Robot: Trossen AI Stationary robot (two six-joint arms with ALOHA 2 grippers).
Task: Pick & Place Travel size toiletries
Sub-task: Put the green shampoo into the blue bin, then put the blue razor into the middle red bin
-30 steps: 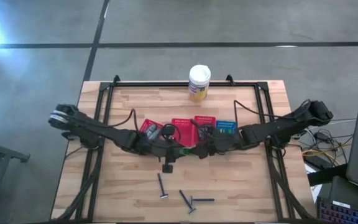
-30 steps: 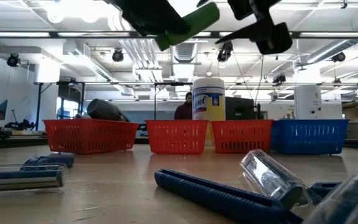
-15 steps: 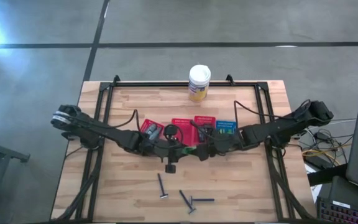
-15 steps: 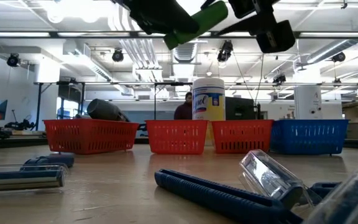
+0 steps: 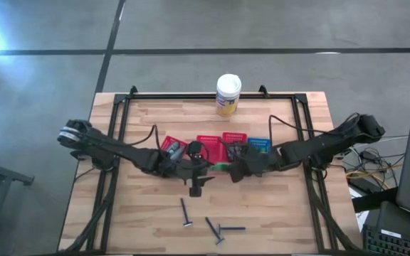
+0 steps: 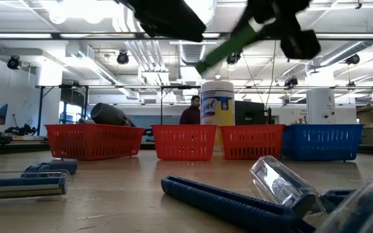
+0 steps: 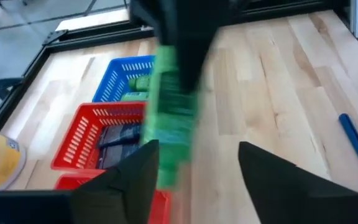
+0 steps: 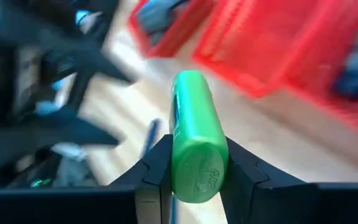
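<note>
- Passed across since a second ago, green tube [image 8: 195, 146] now sits clamped in right gripper [image 8: 191, 171]; left gripper [image 7: 194, 165] hangs open.
- Bright, smooth, round-capped tube.
- Wooden table [image 5: 283, 213]; workshop beyond.

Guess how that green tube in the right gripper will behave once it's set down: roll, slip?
The green tube looks round and smooth, so it would probably roll if laid on the bare table. It holds its shape between the right gripper's fingers, so likely fairly stiff. Its glossy skin may slip in a light grip.
</note>
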